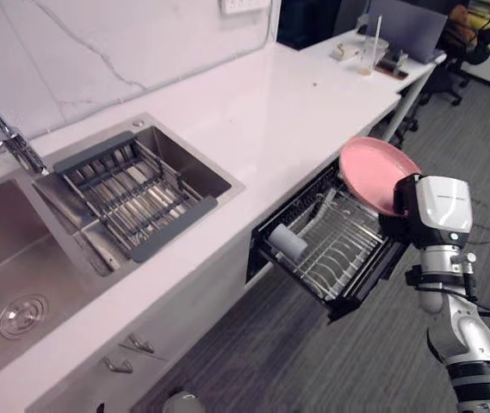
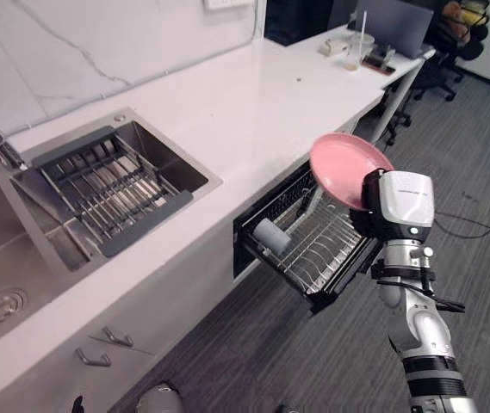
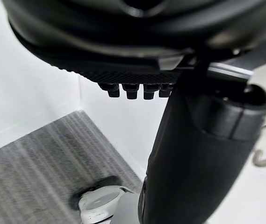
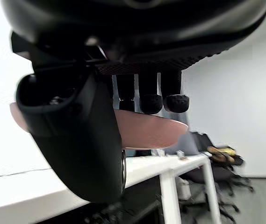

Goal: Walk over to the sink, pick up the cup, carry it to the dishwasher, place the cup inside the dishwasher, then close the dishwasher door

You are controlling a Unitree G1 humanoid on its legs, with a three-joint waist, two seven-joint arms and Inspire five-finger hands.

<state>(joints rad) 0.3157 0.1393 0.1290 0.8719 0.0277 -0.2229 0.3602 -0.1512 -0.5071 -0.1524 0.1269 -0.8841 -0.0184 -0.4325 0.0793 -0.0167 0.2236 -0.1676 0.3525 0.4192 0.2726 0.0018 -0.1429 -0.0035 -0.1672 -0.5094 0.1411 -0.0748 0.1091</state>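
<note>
Pink plate (image 1: 375,172), not cup, being gripped by right hand (image 4: 76,140) over open dishwasher (image 1: 361,288), right of frame; placing, door closing judged remaining. Left hand (image 3: 137,91) relaxed, empty.

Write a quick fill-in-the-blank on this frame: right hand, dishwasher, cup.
The plate pinched in the right hand is ____ in colour.
The dishwasher stands ____, not closed.
A pale cup lies in the dishwasher's wire ____.
Missing words: pink; open; rack.
</note>
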